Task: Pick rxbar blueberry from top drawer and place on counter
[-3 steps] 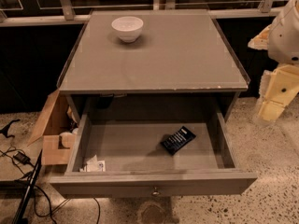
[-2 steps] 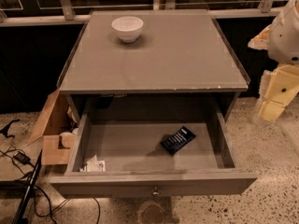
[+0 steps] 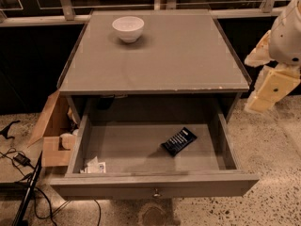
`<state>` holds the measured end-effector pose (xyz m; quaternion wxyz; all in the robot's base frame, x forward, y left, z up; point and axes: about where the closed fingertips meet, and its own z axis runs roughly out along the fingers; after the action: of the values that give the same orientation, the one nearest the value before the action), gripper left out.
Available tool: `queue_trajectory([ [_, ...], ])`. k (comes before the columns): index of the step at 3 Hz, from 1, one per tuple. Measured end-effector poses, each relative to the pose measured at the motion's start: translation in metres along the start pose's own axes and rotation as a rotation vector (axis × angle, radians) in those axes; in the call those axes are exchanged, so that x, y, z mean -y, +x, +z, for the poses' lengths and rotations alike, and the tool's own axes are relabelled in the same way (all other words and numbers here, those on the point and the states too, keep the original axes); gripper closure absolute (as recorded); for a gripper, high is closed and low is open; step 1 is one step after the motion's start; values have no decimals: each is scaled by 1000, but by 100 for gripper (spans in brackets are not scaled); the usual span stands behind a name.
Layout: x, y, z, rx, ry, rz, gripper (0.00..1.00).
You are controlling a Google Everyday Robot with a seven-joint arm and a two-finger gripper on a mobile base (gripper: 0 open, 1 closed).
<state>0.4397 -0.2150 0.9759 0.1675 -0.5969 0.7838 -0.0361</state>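
The rxbar blueberry (image 3: 179, 141), a dark flat bar with white text, lies on the floor of the open top drawer (image 3: 150, 182), right of its middle and turned at an angle. The drawer is pulled out, with a small round knob on its front. The counter (image 3: 169, 55) is the grey-brown top above it. My gripper (image 3: 261, 100), cream-coloured, hangs at the far right of the view, outside the cabinet beside the counter's right front corner. It is apart from the bar and the drawer and holds nothing that I can see.
A white bowl (image 3: 128, 28) stands at the counter's back left. A white crumpled paper scrap (image 3: 95, 166) lies in the drawer's front left corner. A tan cardboard box (image 3: 52, 135) sits on the floor left of the cabinet, with black cables (image 3: 23, 173) beside it.
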Motion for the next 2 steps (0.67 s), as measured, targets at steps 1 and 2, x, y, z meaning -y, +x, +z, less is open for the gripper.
queue_trajectory([
  [1, -4, -1, 18, 57, 13, 79, 55],
  [2, 1, 0, 50, 101, 49, 205, 78],
])
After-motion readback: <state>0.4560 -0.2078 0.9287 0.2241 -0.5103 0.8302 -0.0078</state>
